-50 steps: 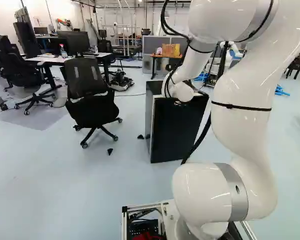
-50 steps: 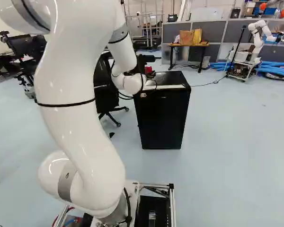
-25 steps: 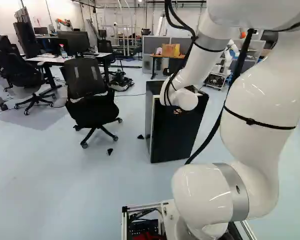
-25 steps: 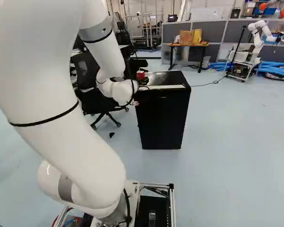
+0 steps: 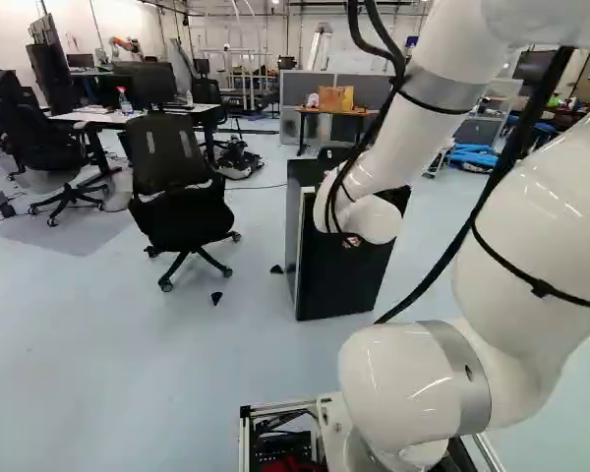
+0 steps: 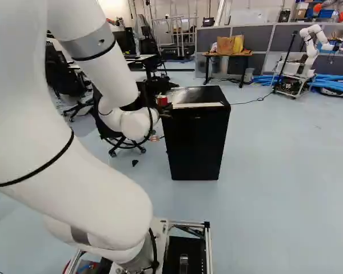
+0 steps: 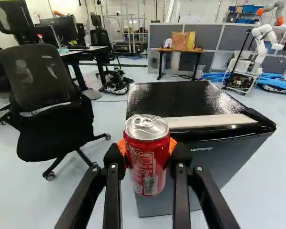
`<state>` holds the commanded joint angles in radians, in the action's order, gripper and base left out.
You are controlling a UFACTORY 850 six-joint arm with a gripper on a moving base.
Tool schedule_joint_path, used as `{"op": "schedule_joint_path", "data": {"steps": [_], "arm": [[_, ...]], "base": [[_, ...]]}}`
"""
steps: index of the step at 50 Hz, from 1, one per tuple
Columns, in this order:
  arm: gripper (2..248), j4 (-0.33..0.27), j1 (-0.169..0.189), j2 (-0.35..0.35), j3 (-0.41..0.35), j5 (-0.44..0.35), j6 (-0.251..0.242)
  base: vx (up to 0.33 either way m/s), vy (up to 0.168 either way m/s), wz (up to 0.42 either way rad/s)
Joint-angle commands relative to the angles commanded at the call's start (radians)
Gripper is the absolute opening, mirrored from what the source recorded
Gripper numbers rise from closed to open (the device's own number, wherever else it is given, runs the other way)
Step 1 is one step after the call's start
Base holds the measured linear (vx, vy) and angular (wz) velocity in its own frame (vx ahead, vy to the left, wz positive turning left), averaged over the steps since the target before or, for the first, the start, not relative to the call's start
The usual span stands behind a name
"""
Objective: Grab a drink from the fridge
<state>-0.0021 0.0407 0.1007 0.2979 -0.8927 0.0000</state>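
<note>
Background fridge (image 7: pixel 224 160) partly behind can (image 7: pixel 147 164)

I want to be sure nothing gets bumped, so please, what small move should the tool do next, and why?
I would ease the tool slowly back from the fridge, with the can level. The red can is upright and clasped between both orange pads, and the fridge looks closed just beyond it, so backing off seems the safer way.

Pale floor (image 6: pixel 291 205), black office chair (image 5: pixel 163 152), grey partitions (image 6: pixel 259 39), white wall (image 5: pixel 124 22)
</note>
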Motion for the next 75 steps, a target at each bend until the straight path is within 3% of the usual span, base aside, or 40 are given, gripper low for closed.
{"op": "schedule_joint_path", "data": {"steps": [36, 75], "arm": [[99, 0.002, -0.034, 0.149, -0.175, 0.017, 0.0], [99, 0.002, -0.041, 0.179, -0.211, 0.02, 0.0]], "base": [[0.0, 0.0, 0.0], [0.0, 0.0, 0.0]]}}
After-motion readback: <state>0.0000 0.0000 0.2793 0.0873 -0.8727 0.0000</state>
